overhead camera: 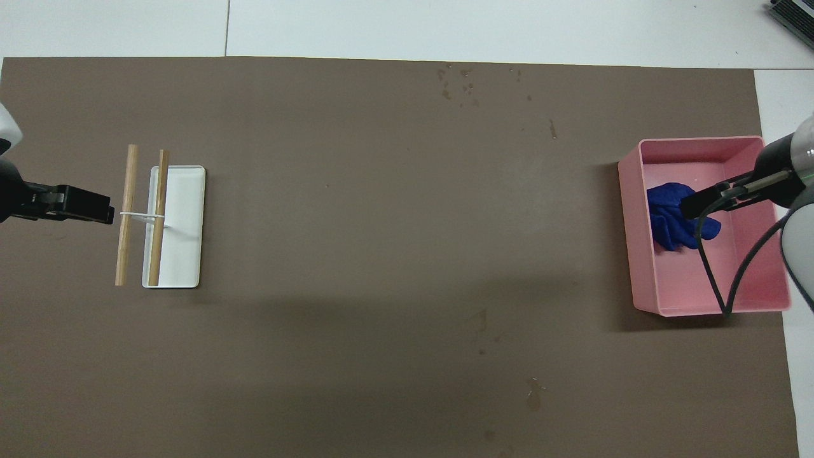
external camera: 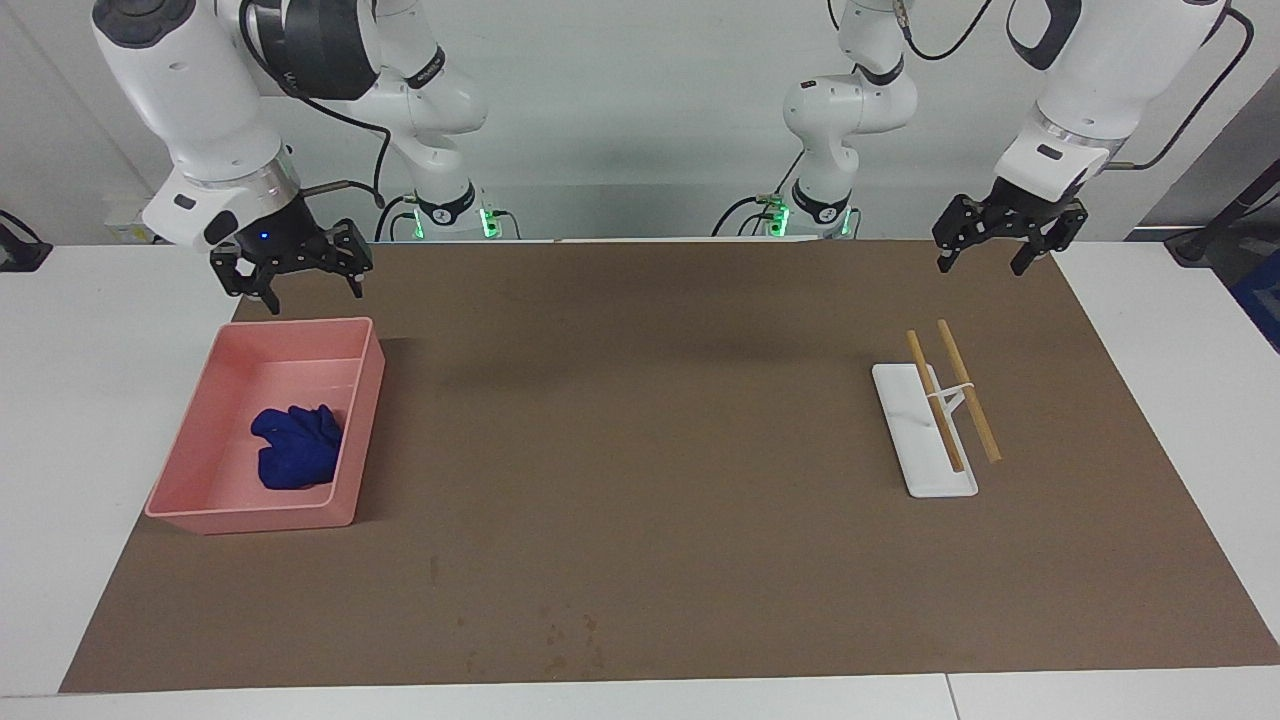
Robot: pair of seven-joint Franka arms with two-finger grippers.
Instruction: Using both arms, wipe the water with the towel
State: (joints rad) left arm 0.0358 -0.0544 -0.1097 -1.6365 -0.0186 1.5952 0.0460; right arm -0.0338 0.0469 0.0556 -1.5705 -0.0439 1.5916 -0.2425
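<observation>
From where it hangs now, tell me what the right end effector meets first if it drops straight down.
Probably the blue towel in the pink bin; the right end effector hangs over it. Depth is unclear.

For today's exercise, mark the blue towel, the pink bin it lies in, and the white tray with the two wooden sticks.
towel [external camera: 297, 446], facing view, on the middle of the bundle's folds.
pink bin [external camera: 250, 521], facing view, on its outer wall farthest from the robots.
white tray [overhead camera: 189, 210], overhead view, on its bare surface beside the sticks.
</observation>
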